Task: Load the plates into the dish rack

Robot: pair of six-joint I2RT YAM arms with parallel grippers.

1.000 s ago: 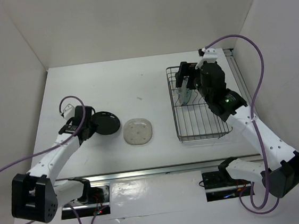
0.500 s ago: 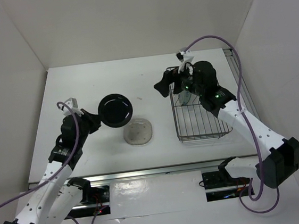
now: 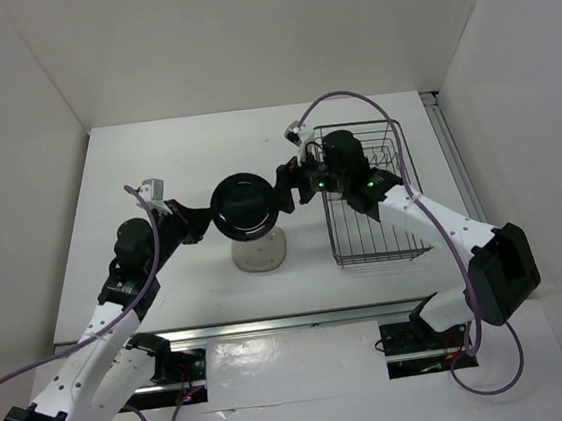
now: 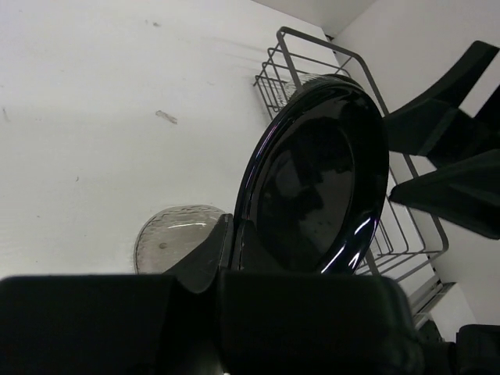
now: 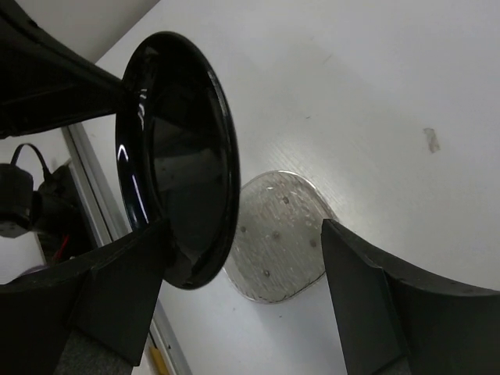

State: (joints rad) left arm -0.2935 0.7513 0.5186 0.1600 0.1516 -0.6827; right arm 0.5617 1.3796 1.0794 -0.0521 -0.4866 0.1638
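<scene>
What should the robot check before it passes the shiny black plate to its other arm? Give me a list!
1. Left tool shut on the black plate: ok.
2. Right tool open: ok, jaws stand apart.
3. Plate's rim between the Right tool's fingers: cannot tell.
4. Black plate lifted off the dotted plate below it: ok.
5. Room in the dish rack: ok, bare wire shows at its near end.
</scene>
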